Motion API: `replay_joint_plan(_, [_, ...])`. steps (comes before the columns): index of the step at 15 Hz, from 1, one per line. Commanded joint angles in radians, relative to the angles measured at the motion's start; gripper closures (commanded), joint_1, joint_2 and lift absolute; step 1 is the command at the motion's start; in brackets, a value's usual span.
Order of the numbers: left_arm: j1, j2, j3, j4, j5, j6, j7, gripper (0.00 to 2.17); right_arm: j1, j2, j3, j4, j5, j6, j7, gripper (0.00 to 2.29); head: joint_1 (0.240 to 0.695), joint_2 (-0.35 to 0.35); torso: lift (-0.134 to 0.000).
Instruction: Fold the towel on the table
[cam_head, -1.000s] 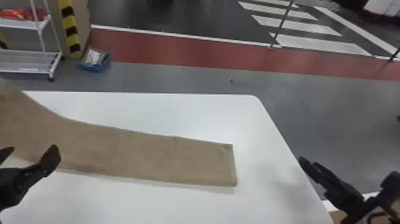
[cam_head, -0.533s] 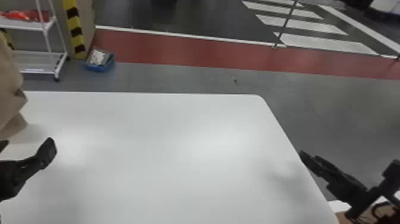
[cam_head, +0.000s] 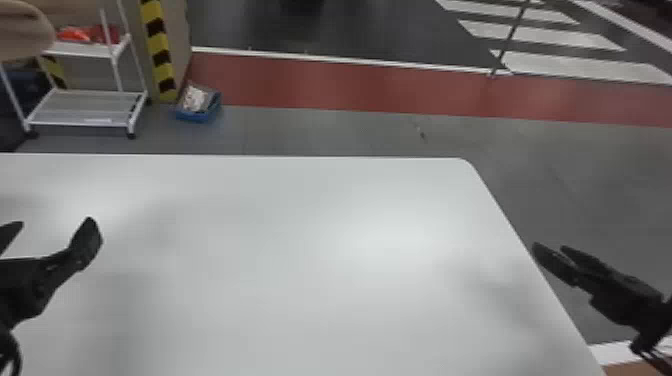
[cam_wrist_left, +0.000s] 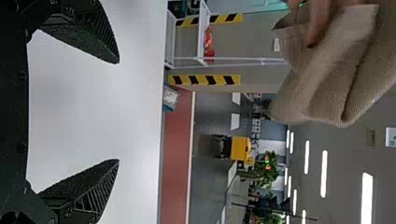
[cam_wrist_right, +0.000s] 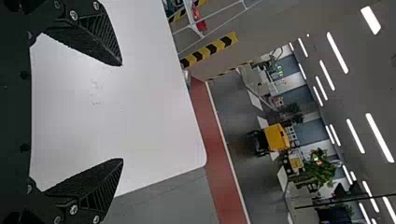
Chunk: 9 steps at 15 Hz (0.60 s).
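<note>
Towel (cam_wrist_left: 327, 79), in someone's hand (cam_wrist_left: 319, 21), hangs apart from left pincer (cam_head: 54, 223) and right pincer (cam_head: 549, 246), both gaping empty.

Over on the robot's left side, the left gripper (cam_head: 52, 226) points forward, its two flat black fingers (cam_wrist_left: 88, 37) spread wide. Well apart from it, out on the right, the right gripper (cam_head: 551, 248) slants forward and inward, its own pair standing wide open too.

L end effector (cam_head: 54, 224) & R end effector (cam_head: 550, 246): blk, ribbed, w/ gry screws (cam_wrist_right: 73, 209).
</note>
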Motion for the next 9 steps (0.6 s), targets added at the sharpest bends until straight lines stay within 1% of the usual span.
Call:
replay_joint_plan(1, [-0.003, 0.001, 0.047, 0.007, 0.012, -0.04, 0.0, 0.14, -0.006, -0.009, -0.001, 0.026, -0.01, -0.12, 0.0, 0.17, 0.695, -0.169, -0.124])
replay_joint_plan(3, [0.025, 0.004, 0.063, -0.021, 0.032, -0.095, 0.0, 0.14, -0.005, -0.007, -0.001, 0.022, -0.028, -0.191, 0.001, 0.17, 0.695, -0.155, -0.124])
replay_joint_plan(6, [0.066, 0.007, 0.034, -0.079, 0.031, -0.132, 0.0, 0.14, -0.008, -0.001, 0.022, 0.008, -0.03, -0.157, -0.018, 0.17, 0.695, -0.144, -0.124])
replay_joint_plan(8, [0.073, 0.008, -0.006, -0.096, 0.006, -0.135, 0.007, 0.14, -0.011, 0.002, 0.05, -0.009, -0.031, -0.148, -0.028, 0.17, 0.695, -0.151, -0.124])
replay_joint_plan(9, [0.073, 0.01, -0.038, -0.093, -0.02, -0.157, 0.039, 0.14, -0.018, 0.003, 0.073, -0.009, -0.031, -0.181, -0.035, 0.17, 0.695, -0.156, -0.124])
